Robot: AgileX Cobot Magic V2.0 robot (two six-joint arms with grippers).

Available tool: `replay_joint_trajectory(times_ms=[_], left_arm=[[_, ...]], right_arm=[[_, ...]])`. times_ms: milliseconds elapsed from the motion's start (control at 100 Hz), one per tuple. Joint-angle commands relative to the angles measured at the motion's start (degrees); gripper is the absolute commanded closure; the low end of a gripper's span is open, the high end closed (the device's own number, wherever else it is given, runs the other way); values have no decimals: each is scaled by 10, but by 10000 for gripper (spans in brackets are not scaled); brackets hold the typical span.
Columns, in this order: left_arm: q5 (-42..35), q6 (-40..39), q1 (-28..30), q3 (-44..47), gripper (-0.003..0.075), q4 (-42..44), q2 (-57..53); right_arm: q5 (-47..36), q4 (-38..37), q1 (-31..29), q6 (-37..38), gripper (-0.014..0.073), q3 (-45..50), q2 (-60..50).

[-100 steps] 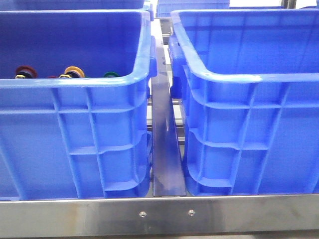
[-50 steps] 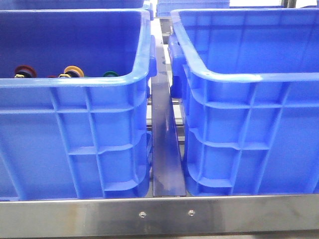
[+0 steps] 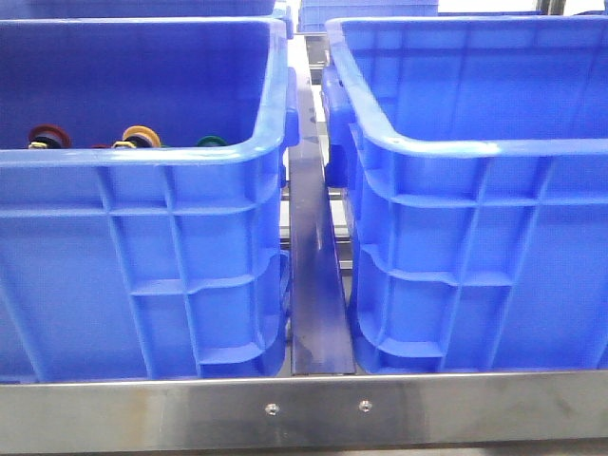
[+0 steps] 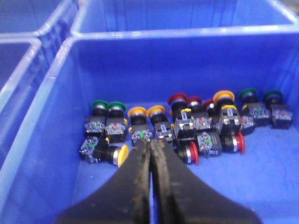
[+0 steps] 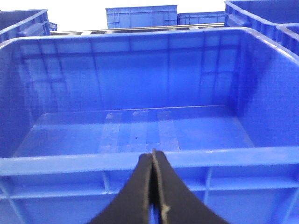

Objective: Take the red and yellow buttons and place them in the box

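Note:
Two blue crates stand side by side. The left crate [image 3: 142,157] holds several push buttons; over its rim I see a red cap [image 3: 47,135], a yellow cap [image 3: 141,135] and a green cap [image 3: 211,142]. In the left wrist view the buttons lie in a row on the crate floor: red ones [image 4: 178,99], yellow ones [image 4: 137,112], green ones [image 4: 99,103]. My left gripper [image 4: 152,143] is shut and empty, above the crate floor just before the buttons. My right gripper [image 5: 153,154] is shut and empty, outside the near rim of the right box [image 5: 140,161], which holds nothing.
A metal rail [image 3: 318,275] runs between the two crates and a steel bar [image 3: 304,408] crosses the front. More blue crates [image 5: 140,16] stand behind. Neither arm shows in the front view.

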Motion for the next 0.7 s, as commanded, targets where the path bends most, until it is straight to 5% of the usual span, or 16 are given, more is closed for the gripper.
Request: replay_joint_trajectory(times_ms=[0, 200, 460, 690], left_arm=[[-20, -3, 0, -56, 741, -5, 61], [-4, -3, 0, -133, 685, -5, 198], [54, -3, 0, -235, 145, -8, 361], [164, -3, -8, -341, 115, -36, 494]], right_arm=[[-46, -7, -1, -3, 656, 3, -13], [-46, -7, -1, -3, 656, 3, -13], [-46, -7, -1, -3, 656, 3, -13], [-46, -7, -1, -3, 656, 3, -13]])
